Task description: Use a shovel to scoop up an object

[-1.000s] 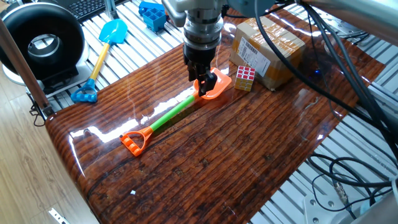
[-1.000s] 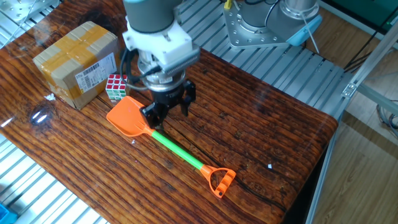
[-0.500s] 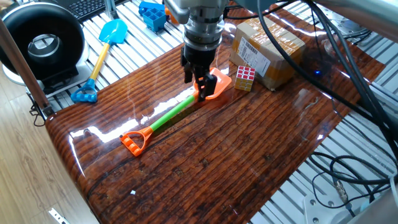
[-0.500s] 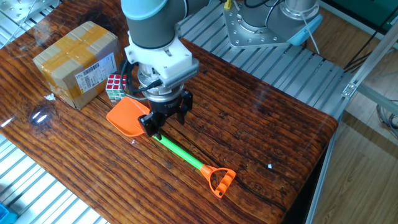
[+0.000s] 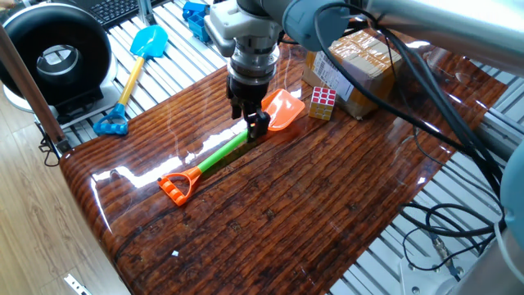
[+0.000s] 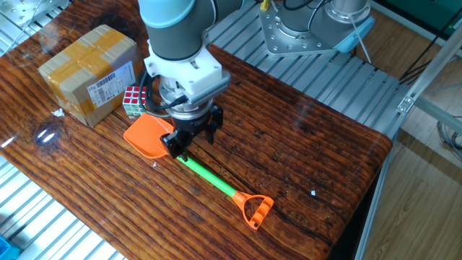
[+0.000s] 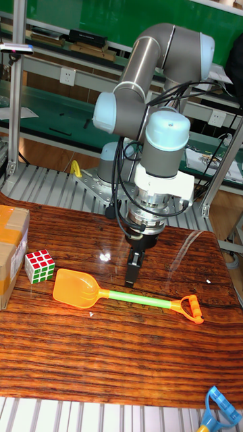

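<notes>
End effector [image 7: 132,275] just above green shaft of shovel [image 7: 121,294]; Rubik's cube [image 7: 40,266] beside orange scoop

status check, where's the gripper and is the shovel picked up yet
Gripper open, low over the green shaft by the blade, nothing held. Shovel flat on the table. Rubik's cube just off the blade tip, against the cardboard box. Nothing between.

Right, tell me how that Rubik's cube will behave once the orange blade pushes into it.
The Rubik's cube sits flat on a glossy wooden table, so it will probably slide rather than roll. It looks small and light, so it may skid ahead of the shovel until it meets the cardboard box beside it, which could brace it.
</notes>
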Available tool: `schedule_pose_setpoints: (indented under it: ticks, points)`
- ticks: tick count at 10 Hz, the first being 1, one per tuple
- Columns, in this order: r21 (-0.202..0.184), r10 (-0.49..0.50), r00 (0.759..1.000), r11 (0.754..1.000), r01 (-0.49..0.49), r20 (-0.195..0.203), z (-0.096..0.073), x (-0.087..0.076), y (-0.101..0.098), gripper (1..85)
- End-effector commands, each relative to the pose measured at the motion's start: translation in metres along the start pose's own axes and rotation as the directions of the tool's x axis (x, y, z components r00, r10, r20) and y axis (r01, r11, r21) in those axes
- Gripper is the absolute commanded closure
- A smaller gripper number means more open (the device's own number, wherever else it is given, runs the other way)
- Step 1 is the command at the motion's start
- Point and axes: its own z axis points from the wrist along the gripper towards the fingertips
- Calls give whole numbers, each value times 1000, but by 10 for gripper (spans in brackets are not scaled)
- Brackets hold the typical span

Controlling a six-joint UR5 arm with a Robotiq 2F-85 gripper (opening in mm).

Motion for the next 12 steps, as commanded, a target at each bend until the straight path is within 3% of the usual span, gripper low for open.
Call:
schedule_pose_setpoints:
  ticks: [1,4,6,8,12]
  points:
    - [-32,14,1000,999,-14,-28,-1,8,7,197]
    - [-40,23,1000,999,-24,-21,-1,6,10,203]
    - [-22,18,999,1000,-17,42,-1,-10,5,207]
    - [4,5,997,1000,-6,76,-2,-19,-2,213]
    - [45,-5,997,999,1,72,16,-27,-11,237]
